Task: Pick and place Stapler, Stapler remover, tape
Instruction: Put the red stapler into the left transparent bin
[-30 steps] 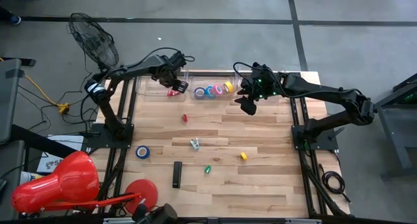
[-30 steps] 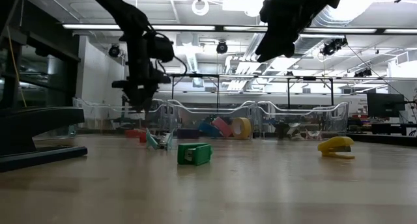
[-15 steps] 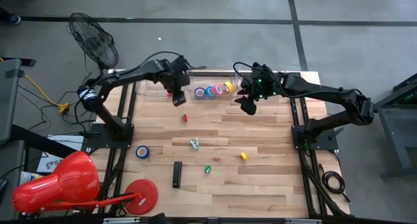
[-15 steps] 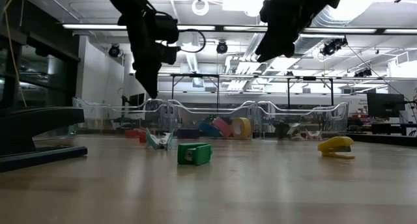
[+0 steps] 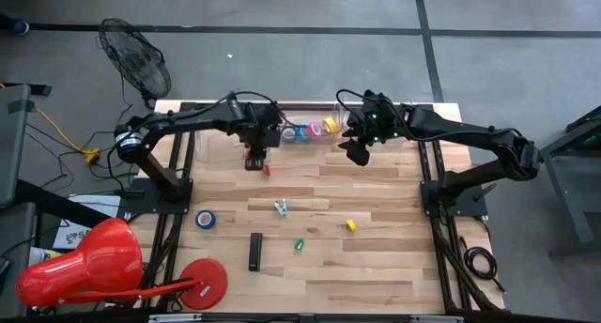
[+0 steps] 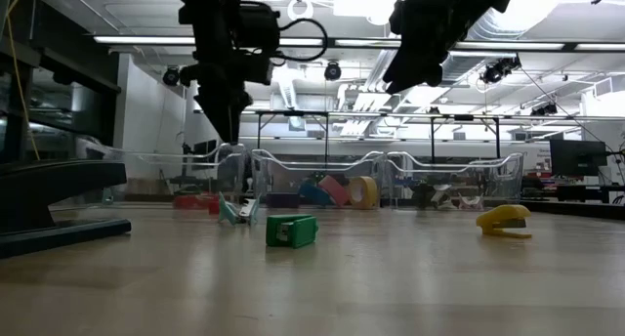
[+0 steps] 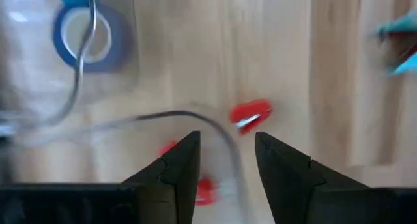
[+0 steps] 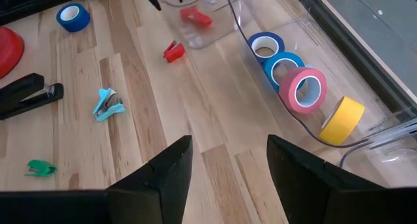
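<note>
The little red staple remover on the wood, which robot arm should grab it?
Probably the left. Its open tool hangs right by the red staple remover, seen just past its fingers from the wrist. The right tool is open too, but farther away by the tape bin.

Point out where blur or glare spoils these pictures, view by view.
Left wrist view: motion-smeared, the red staple remover and clear bin edge soft. Low view: ceiling lights glare, arms in silhouette. Right wrist view: sharp, tape rolls crisp. High view: evenly lit.
</note>
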Robot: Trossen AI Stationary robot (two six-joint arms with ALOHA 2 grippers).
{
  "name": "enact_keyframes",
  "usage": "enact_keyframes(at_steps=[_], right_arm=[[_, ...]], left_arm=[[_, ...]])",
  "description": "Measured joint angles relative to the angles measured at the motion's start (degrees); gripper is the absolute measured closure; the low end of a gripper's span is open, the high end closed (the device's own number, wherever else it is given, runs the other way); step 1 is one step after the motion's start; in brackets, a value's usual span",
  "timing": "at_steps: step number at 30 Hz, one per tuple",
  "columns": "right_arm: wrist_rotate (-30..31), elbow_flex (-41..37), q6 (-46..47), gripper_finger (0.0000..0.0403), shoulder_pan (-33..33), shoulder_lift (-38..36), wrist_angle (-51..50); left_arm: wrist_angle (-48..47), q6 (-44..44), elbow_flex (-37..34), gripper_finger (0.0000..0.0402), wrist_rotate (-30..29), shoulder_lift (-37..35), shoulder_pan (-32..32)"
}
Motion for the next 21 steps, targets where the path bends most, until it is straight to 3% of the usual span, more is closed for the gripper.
enact_keyframes(at_steps=[4, 7, 18, 21], right_arm=[[-0.02, 0.00, 0.02, 0.0215, 0.00, 0.00, 0.00], [-0.03, 0.00, 0.02, 0.0215, 0.00, 0.00, -0.05], [-0.24, -0.02, 0.04, 0.0215, 0.00, 0.00, -1.84], [-0.28, -0.02, 0.04, 0.0215, 0.00, 0.00, -1.86]], left_arm=[[1.70, 4.89, 0.00, 0.0259, -9.20, 0.00, -1.28], [2.94, 4.52, 0.00, 0.0259, -12.45, 0.00, -1.01], [4.68, 1.33, -0.02, 0.0259, -11.41, -3.71, -1.05], [4.47, 3.15, -0.02, 0.0259, -6.42, -5.26, -1.04]])
